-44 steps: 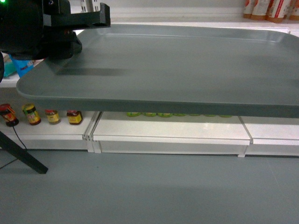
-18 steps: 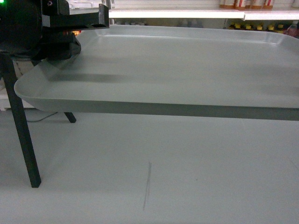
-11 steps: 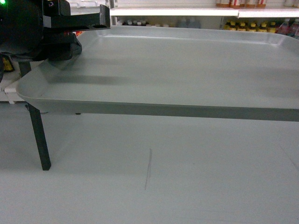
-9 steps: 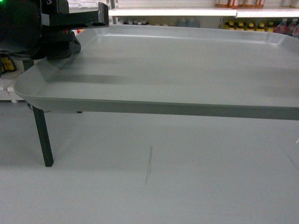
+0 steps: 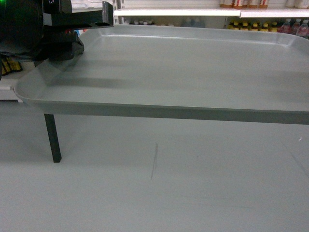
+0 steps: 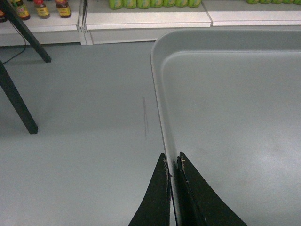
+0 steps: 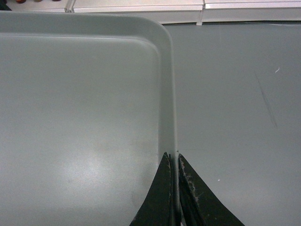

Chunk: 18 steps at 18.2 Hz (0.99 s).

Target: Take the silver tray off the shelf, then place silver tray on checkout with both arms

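The silver tray [image 5: 183, 72] hangs level in the air above the grey floor and fills the upper half of the head view. My left gripper [image 5: 91, 31] is shut on the tray's left rim, one finger inside and one outside [image 6: 172, 162]. My right gripper [image 7: 172, 157] is shut the same way on the right rim of the tray [image 7: 80, 117]; it lies beyond the right edge of the head view. The tray [image 6: 235, 117] carries nothing. White shelf boards [image 5: 183, 12] stand far behind it. The checkout is out of view.
A black table leg [image 5: 53, 140] stands on the grey floor [image 5: 154, 193] under the tray's left corner, with one more leg [image 6: 19, 101] in the left wrist view. Low white shelf boards [image 6: 146, 19] carry jars [image 6: 42, 7] and green items. Bottles [image 5: 289, 26] line the far shelf.
The tray stays gripped the same way while the background has swung: the low shelf close behind it gave way to open floor and far shelves. The black leg slid right in the view.
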{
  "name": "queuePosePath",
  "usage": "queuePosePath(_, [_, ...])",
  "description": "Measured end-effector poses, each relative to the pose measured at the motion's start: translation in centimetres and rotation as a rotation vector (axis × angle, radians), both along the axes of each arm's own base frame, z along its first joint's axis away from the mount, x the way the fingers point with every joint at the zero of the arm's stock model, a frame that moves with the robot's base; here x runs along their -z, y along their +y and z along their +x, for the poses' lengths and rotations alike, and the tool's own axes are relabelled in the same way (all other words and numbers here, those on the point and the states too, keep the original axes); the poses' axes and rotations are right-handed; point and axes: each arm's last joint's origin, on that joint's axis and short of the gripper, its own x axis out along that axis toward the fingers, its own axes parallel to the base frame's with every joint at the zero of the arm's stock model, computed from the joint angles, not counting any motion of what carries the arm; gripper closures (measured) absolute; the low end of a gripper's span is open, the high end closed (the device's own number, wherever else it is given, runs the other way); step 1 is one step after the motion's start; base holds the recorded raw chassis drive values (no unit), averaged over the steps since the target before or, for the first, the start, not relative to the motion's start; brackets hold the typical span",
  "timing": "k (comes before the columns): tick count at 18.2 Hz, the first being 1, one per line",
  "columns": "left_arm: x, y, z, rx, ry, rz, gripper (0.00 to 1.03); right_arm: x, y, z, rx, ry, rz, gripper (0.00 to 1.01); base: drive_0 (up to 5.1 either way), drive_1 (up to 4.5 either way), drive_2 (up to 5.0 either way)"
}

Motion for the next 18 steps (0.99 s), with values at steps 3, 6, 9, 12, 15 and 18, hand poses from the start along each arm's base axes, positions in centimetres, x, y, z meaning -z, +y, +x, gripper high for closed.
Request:
queuePosePath(3, [0.06, 0.00, 0.00, 0.000, 0.004, 0.001, 1.00, 0.03, 0.00, 0.00, 0.000, 0.002, 0.000, 0.99, 0.0, 0.00, 0.0])
queuePosePath(6, [0.05, 0.00, 0.01, 0.001, 0.003, 0.001, 1.00, 0.03, 0.01, -0.01, 0.000, 0.002, 0.000, 0.99, -1.0, 0.52, 0.5])
queuePosePath(9, [0.03, -0.07, 0.01, 0.002, 0.000, 0.000, 1.00, 0.03, -0.07, 0.00, 0.004, 0.002, -0.001, 0.99, -4.6, 2.45, 2.4])
queuePosePath(12, [0.06, -0.06, 0.01, 0.002, 0.002, 0.000, 1.00, 0.04, -0.05, 0.00, 0.003, 0.002, -0.001, 0.99, -4.4, 2.62, 2.6])
queuePosePath(15, [0.06, -0.02, 0.02, 0.001, 0.003, 0.001, 1.00, 0.04, -0.02, 0.00, 0.002, 0.002, -0.001, 0.99, -4.6, 2.40, 2.4])
queuePosePath(18, [0.06, -0.02, 0.02, 0.001, 0.003, 0.001, 1.00, 0.01, -0.02, 0.00, 0.002, 0.000, -0.001, 0.99, -4.8, 2.27, 2.3])
